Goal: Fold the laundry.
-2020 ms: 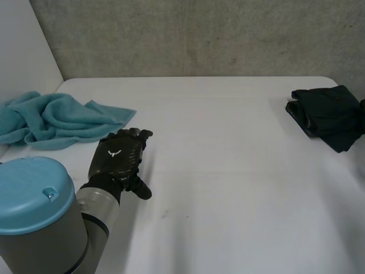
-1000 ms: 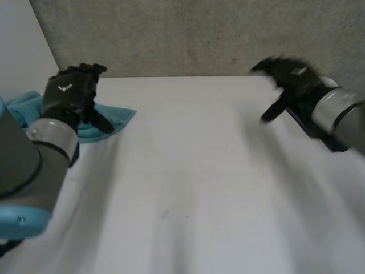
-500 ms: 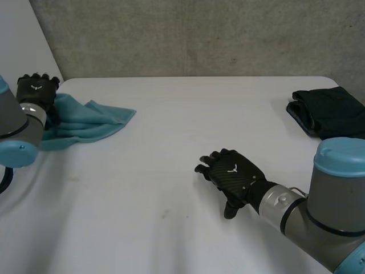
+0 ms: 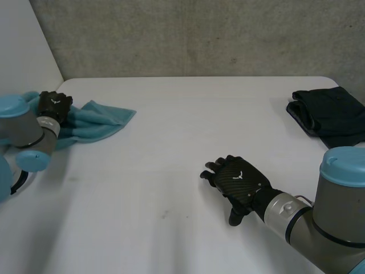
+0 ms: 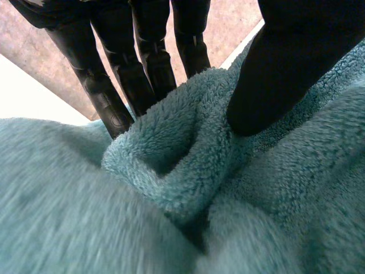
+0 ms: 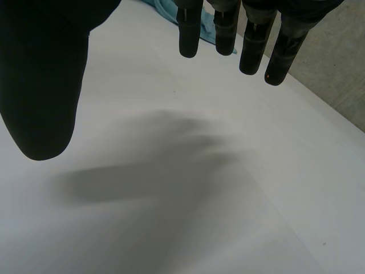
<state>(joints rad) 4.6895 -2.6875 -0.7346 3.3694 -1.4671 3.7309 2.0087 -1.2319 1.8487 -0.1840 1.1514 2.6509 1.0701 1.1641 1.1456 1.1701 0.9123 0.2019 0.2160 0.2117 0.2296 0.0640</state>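
Observation:
A crumpled teal towel [image 4: 94,120] lies at the table's far left edge. My left hand [image 4: 54,104] rests on its left part. In the left wrist view a raised fold of the towel [image 5: 171,165] is pinched between the thumb [image 5: 285,68] and the fingers [image 5: 114,91]. My right hand [image 4: 238,179] hovers palm down over the bare middle of the table. Its fingers [image 6: 251,40] are straight and spread, holding nothing. Beyond those fingertips a scrap of the teal towel [image 6: 168,8] shows.
A folded dark garment [image 4: 329,116] lies at the table's [image 4: 188,114] far right edge. A grey wall rises behind the table. The right arm's grey and blue joint [image 4: 342,200] stands at the near right corner.
My left hand swung onto the teal towel and closed on a fold of it. My right hand came down from the far right to the table's middle and stays open.

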